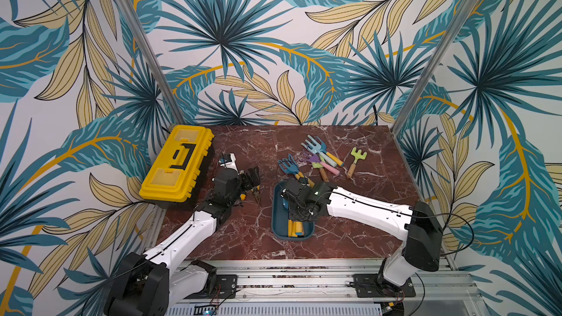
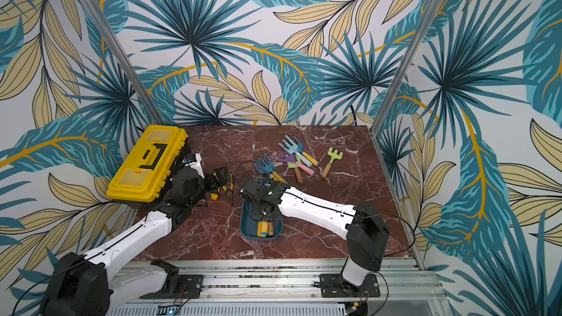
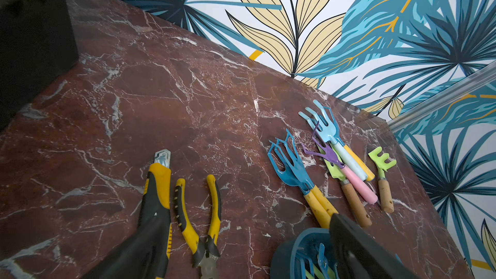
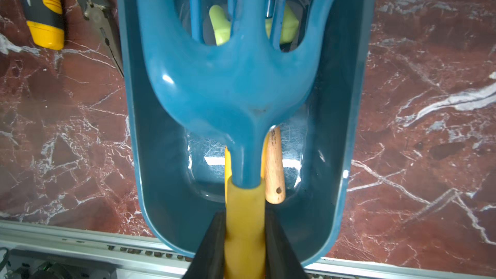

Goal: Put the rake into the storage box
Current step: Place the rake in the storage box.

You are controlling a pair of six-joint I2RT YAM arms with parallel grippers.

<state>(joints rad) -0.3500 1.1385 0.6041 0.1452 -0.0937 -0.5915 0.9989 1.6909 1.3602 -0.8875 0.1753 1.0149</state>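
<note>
Right tool [image 4: 244,220] clamps blue rake [image 4: 230,81] over storage box [image 4: 335,130] seemingly holding two more; left tool [image 1: 251,177] gapes.

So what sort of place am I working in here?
Probably a staged robot test cell: leaf-print wall panels, a marble-look tabletop, arms mounted on an aluminium rail, with hand rakes and a yellow toolbox as props.

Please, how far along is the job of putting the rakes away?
Done: the box holds a wooden-handled rake and at least one more. In hand: the right gripper is shut on a blue rake over the box, not yet released. Left: on the table lie a blue pair, a mixed pile and a single green rake.
</note>
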